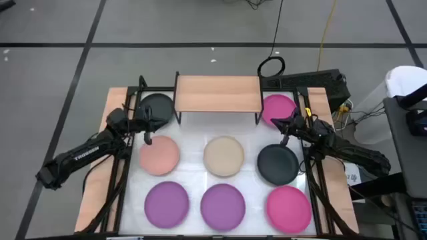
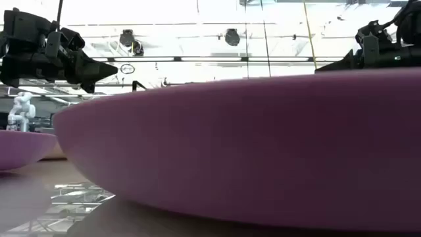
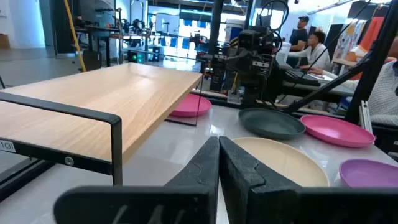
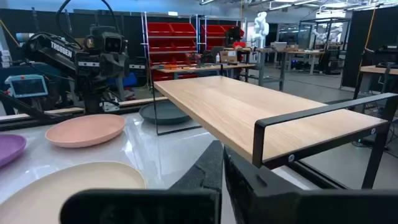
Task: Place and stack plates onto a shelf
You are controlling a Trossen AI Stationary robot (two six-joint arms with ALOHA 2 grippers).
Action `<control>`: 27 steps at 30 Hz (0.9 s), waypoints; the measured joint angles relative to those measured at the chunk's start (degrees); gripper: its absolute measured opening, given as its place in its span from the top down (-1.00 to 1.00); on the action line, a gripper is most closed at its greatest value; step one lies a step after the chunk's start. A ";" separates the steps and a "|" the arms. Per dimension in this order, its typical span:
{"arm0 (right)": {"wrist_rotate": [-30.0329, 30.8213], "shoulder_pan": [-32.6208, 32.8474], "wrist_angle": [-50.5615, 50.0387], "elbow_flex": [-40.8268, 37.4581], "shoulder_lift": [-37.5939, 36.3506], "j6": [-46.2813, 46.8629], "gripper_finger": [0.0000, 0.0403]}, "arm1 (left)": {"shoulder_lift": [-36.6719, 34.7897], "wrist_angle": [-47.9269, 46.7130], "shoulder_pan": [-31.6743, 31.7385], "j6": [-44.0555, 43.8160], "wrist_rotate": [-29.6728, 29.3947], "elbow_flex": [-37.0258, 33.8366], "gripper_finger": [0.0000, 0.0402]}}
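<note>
While nothing yet rests on the low light-wood shelf on thin black legs [image 1: 217, 93], the high view shows all eight round matte plates lying singly on the white bench [image 1: 193, 150]: a black plate [image 1: 157, 105] just left of the shelf, a magenta pink plate [image 1: 278, 109] just right of it, a peach plate [image 1: 159, 155], a beige plate [image 1: 223, 156] and a second black plate [image 1: 277, 165] in the middle row, then two purple plates [image 1: 167, 203] and another magenta pink one [image 1: 289, 207] nearest the front. The left gripper [image 1: 147, 138] hangs between the rear black plate and the peach plate; the right gripper [image 1: 285, 138] hangs between the rear pink plate and the front black plate. Neither holds anything.

At bench height, the low view is almost filled by a purple plate's rim [image 2: 263, 145], with both arms high above, so it says little about the grasp.

From the left wrist, the jaws are pressed together and empty, the shelf top [image 3: 112, 106] beside them and the beige plate [image 3: 280, 162] just ahead.

The right wrist view shows its jaws likewise closed on nothing, the shelf top [image 4: 261, 112] close alongside.

My judgement: each arm should open its jaws first, come down on the nearest rim edge, pinch it firmly, and lift clear of the shelf's metal frame before sliding the plate flat onto the wood.
</note>
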 joint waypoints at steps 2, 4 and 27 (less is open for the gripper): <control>0.00 0.02 0.00 0.00 -0.01 0.01 1.00 | -0.01 0.01 0.00 0.00 -0.01 0.00 0.94; 0.00 0.00 0.00 -0.01 -0.01 0.01 1.00 | -0.01 0.01 0.00 0.00 -0.01 0.01 0.94; 0.07 0.01 1.45 0.00 0.00 -0.68 1.00 | 0.00 0.00 0.00 0.00 0.00 0.00 0.94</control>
